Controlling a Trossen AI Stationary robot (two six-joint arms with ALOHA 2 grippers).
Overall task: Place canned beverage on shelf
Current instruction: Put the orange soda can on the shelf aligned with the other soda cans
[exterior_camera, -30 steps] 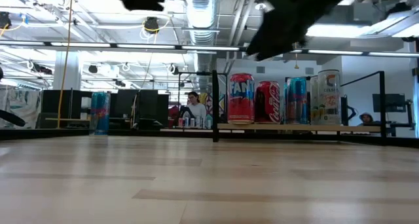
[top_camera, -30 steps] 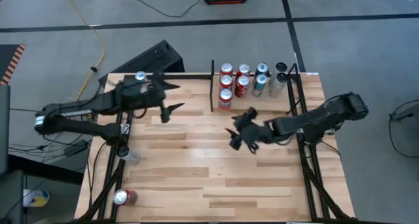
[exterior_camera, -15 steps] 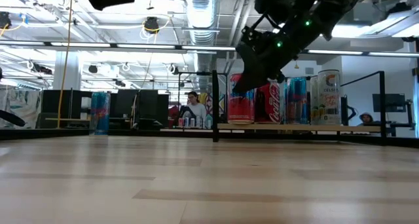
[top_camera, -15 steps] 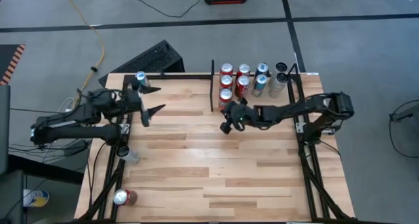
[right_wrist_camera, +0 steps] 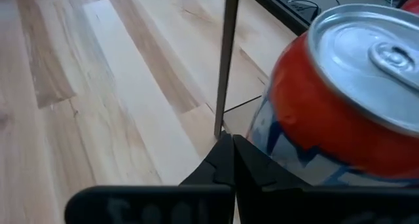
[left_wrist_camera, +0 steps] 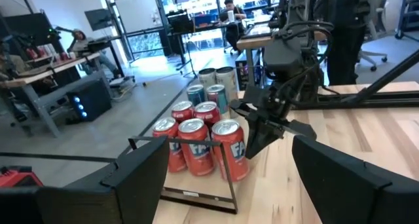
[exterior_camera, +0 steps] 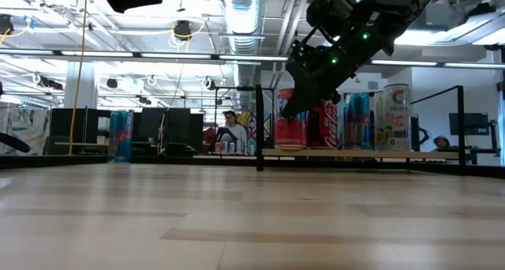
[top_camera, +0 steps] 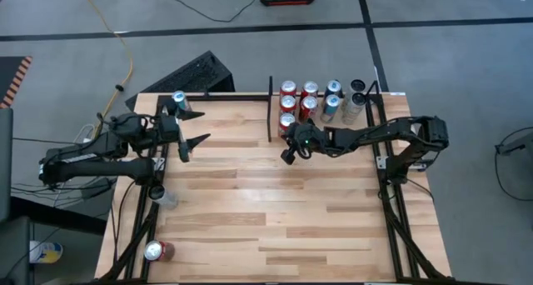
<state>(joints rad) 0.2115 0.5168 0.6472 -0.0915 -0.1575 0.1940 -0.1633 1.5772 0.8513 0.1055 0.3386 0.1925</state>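
The counter (top_camera: 250, 210) filled the frame's centre; the shelf (top_camera: 333, 128) was set at its upper right, behind the divider bar (top_camera: 270, 110). An upright blue can (top_camera: 178, 99) was seen at the upper left, just above the nearer left hand (top_camera: 193, 141), whose fingers were spread and empty. The right hand (top_camera: 289, 154), fingers pressed together and empty, was placed just beside the front red can (top_camera: 287, 122).

Twelve cans (top_camera: 287, 122); two pincers (top_camera: 289, 154).
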